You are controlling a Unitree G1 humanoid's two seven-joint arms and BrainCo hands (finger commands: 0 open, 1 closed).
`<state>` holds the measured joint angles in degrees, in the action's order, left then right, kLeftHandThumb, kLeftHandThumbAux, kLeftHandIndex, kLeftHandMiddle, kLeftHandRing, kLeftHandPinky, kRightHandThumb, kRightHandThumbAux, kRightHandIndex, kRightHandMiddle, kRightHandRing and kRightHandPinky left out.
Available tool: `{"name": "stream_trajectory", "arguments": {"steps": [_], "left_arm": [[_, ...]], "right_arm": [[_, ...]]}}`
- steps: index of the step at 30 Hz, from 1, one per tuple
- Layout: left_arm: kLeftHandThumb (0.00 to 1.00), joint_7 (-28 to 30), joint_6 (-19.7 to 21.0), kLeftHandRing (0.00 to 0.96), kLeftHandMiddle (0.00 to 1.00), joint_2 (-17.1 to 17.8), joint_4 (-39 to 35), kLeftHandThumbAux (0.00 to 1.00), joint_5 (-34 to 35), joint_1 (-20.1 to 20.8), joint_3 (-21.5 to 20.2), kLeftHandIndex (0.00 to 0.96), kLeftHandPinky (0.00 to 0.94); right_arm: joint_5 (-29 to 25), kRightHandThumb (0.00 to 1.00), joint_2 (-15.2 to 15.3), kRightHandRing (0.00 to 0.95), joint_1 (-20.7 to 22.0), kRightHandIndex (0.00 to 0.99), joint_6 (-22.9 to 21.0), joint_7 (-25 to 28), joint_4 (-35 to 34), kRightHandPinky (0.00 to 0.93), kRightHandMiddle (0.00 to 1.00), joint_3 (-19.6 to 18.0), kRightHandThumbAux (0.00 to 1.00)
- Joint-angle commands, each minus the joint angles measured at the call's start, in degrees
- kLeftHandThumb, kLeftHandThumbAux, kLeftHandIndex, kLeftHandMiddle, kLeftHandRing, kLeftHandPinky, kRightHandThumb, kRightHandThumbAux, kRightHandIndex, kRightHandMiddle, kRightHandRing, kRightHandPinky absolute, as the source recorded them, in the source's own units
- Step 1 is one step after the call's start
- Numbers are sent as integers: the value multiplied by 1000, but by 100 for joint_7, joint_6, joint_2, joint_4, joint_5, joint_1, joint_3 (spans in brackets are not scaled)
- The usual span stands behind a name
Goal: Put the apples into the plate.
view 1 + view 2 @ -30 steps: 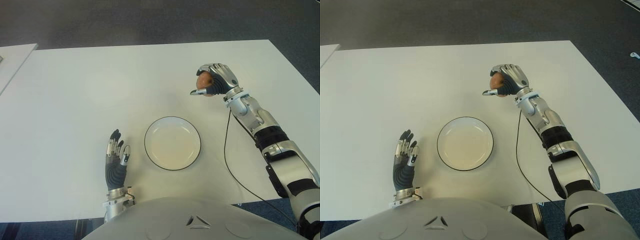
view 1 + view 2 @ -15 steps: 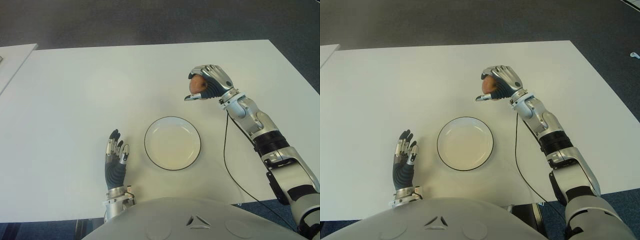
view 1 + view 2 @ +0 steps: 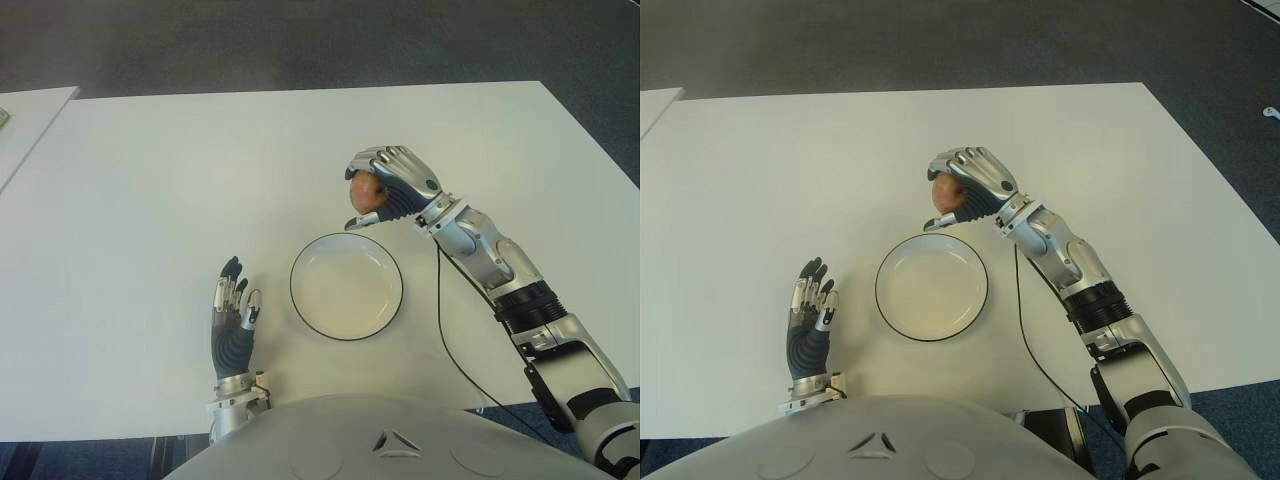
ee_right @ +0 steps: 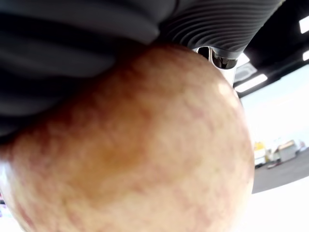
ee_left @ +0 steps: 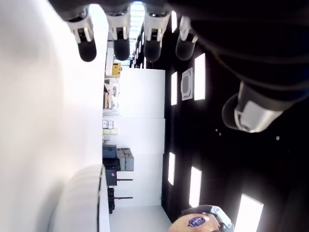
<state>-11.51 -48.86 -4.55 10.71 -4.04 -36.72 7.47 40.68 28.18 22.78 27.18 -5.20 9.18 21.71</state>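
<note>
A reddish apple (image 3: 367, 194) sits inside my right hand (image 3: 385, 188), whose fingers curl around it in the air just beyond the far rim of the plate. In the right wrist view the apple (image 4: 130, 140) fills the picture under the dark palm. The white plate (image 3: 346, 287) with a dark rim lies on the table near my body and holds nothing. My left hand (image 3: 232, 318) shows to the left of the plate, fingers spread and holding nothing.
The white table (image 3: 160, 190) stretches wide to the left and the back. A thin black cable (image 3: 447, 335) runs along my right arm over the table to the right of the plate. Dark carpet lies beyond the far edge.
My right hand has carried the apple leftward and nearer to me, from the right of the plate to just above its far rim. The left hand has not moved.
</note>
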Motion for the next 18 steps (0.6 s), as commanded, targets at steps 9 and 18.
{"name": "stream_trajectory", "arguments": {"steps": [9, 18], "left_arm": [[71, 171, 137, 0, 0, -46, 442, 461, 51, 30, -32, 0, 0], [75, 126, 187, 0, 0, -95, 349, 464, -32, -22, -59, 0, 0]], "right_arm": [[244, 951, 42, 521, -271, 385, 535, 191, -289, 823, 504, 247, 658], [714, 950, 116, 517, -589, 385, 795, 42, -457, 831, 501, 420, 659]]}}
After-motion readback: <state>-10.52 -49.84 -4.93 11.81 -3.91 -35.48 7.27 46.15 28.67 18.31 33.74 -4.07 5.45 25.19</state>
